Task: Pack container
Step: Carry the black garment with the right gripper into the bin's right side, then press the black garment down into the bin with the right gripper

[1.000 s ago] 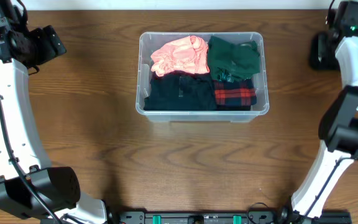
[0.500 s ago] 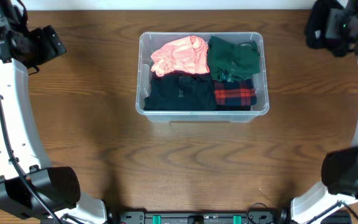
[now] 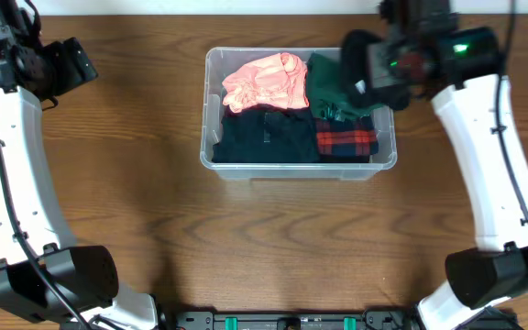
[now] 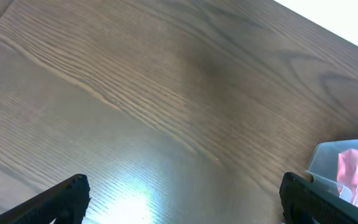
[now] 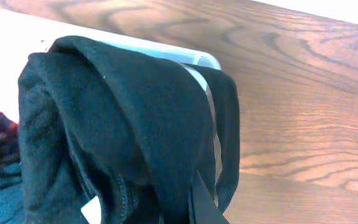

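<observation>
Even, bright light from overhead falls on the tabletop (image 3: 273, 238); a soft shadow lies along the near wall of the container (image 3: 299, 163). The pink garment (image 3: 264, 81) looks nearly washed out, and the right arm (image 3: 411, 57) blurs at its wrist end. Left wrist view: white glare low on the wood. Right wrist view: upper-left corner blown out.

clear container (image 3: 207, 158), upright, holding folded garments

1. Brown wood-grain surface (image 3: 264, 238), glare patch near its left edge.
2. Pink garment (image 3: 264, 81), green garment (image 3: 326, 82), navy garment (image 3: 264, 137) and red plaid garment (image 3: 346, 140), bunched mid-surface toward the far edge.
3. White strip (image 3: 246, 6) beyond the far edge.
</observation>
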### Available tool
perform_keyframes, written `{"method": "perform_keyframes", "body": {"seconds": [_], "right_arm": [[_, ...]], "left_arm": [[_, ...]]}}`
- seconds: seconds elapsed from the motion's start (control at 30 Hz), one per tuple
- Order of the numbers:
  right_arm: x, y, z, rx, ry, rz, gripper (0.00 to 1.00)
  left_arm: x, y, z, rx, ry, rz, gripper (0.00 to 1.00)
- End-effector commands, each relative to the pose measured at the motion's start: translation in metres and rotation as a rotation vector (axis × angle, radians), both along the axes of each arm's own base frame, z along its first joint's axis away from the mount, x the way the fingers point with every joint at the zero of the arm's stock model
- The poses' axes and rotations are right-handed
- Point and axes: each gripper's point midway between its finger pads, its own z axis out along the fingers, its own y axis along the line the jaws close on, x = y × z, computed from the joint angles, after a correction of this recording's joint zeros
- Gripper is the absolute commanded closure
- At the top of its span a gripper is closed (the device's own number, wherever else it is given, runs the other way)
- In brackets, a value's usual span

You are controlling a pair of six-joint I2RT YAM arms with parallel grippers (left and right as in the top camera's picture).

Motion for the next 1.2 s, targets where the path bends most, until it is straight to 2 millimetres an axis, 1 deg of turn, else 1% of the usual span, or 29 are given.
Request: {"method": "perform_keyframes", "body": {"seconds": [0.0, 0.1, 0.23, 0.33, 0.43, 0.57, 0.73, 0.83, 0.93, 0.97, 1.0, 1.03, 1.07, 1.1, 1.17], "right_arm": [[-0.009, 0.004, 0.016, -0.086, -0.054, -0.043, 0.99], [-0.019, 0.015, 0.014, -0.146, -0.044, -0.033, 0.99], [-0.031, 0.020, 0.009, -0.232, -0.025, -0.034, 0.99], [-0.039, 0.026, 0.002, -0.271, 0.008, -0.010, 0.99], [-0.042, 0.026, -0.007, -0.312, 0.043, -0.002, 0.99], [-0.039, 0.029, -0.030, -0.353, 0.109, 0.012, 0.99], [-0.031, 0.035, -0.066, -0.396, 0.194, 0.026, 0.99], [-0.029, 0.042, -0.087, -0.416, 0.240, 0.045, 0.99], [-0.030, 0.048, -0.095, -0.427, 0.254, 0.062, 0.99], [-0.031, 0.051, -0.095, -0.428, 0.252, 0.068, 0.96], [-0.032, 0.053, -0.095, -0.426, 0.252, 0.073, 0.83], [-0.033, 0.055, -0.094, -0.423, 0.251, 0.083, 0.62], [-0.034, 0.056, -0.093, -0.420, 0.252, 0.087, 0.46], [-0.036, 0.058, -0.092, -0.414, 0.256, 0.101, 0.37], [-0.041, 0.063, -0.092, -0.382, 0.274, 0.134, 0.23]], "left_arm": [[-0.001, 0.003, 0.000, 0.007, 0.005, 0.007, 0.02], [-0.001, 0.003, 0.000, 0.007, 0.005, 0.007, 0.02], [-0.001, 0.003, 0.000, 0.007, 0.005, 0.007, 0.02], [-0.001, 0.003, 0.000, 0.007, 0.005, 0.007, 0.02], [-0.001, 0.003, 0.000, 0.007, 0.005, 0.007, 0.02], [-0.001, 0.003, 0.000, 0.007, 0.005, 0.007, 0.02], [-0.001, 0.003, 0.000, 0.007, 0.005, 0.007, 0.02], [-0.001, 0.003, 0.000, 0.007, 0.005, 0.007, 0.02], [-0.001, 0.003, 0.000, 0.007, 0.005, 0.007, 0.02], [-0.001, 0.003, 0.000, 0.007, 0.005, 0.007, 0.02], [-0.001, 0.003, 0.000, 0.007, 0.005, 0.007, 0.02], [-0.001, 0.003, 0.000, 0.007, 0.005, 0.007, 0.02], [-0.001, 0.003, 0.000, 0.007, 0.005, 0.007, 0.02], [-0.001, 0.003, 0.000, 0.007, 0.005, 0.007, 0.02], [-0.001, 0.003, 0.000, 0.007, 0.005, 0.007, 0.02]]}}
